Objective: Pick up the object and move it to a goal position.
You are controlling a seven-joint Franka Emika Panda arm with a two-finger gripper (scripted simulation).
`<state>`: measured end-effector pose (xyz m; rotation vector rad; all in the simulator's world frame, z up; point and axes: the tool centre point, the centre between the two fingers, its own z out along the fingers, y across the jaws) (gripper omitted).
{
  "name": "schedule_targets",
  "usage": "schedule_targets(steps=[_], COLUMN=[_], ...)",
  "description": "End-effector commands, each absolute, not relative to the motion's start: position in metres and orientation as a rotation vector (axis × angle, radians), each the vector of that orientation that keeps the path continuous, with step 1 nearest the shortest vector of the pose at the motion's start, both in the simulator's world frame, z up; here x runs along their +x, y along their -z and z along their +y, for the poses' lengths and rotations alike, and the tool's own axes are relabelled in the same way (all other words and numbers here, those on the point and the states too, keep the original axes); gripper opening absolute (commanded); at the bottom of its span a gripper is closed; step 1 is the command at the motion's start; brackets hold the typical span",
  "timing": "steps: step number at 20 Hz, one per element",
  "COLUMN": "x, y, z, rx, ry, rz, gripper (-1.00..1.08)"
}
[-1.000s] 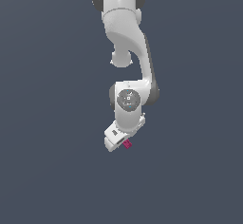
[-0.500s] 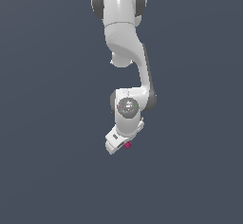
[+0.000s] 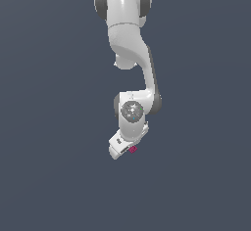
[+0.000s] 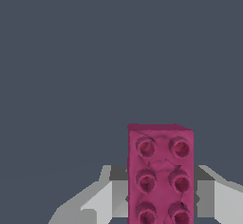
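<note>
The gripper (image 3: 124, 150) sits at the low end of the white arm (image 3: 128, 54), tilted toward the exterior view's left; its fingers (image 4: 97, 201) appear in the wrist view as grey-white forms on either side of the block, and they look closed on it, though the contact faces themselves are hidden behind it. The arm hangs down from its base at the top of the exterior view, bends at a grey-capped joint (image 3: 132, 110), and ends just above the block; the backdrop is a uniform dark grey-blue and no table edge or goal marker is visible. The magenta block (image 4: 160, 173) stands between the fingers, its face showing two columns of round studs; in the exterior view it is only a small pink spot touching the gripper's tip. Judgement on progress: the pick appears complete, since the block seems held; the transfer to the goal position remains, and how far off that goal lies cannot be told.
</note>
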<state>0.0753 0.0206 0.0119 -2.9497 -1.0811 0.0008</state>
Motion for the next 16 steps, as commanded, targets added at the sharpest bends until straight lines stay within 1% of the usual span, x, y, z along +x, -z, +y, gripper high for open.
schedule_targets(steps=[1, 8, 16], x=[0.075, 0.078, 0.091], y=[-0.012, -0.025, -0.079], z=[0.021, 0.028, 0.060], rx=[-2.950, -2.950, -2.949], ry=[0.000, 0.000, 0.000], rz=[-1.081, -1.081, -1.082], gripper=[-1.00, -1.00, -1.00])
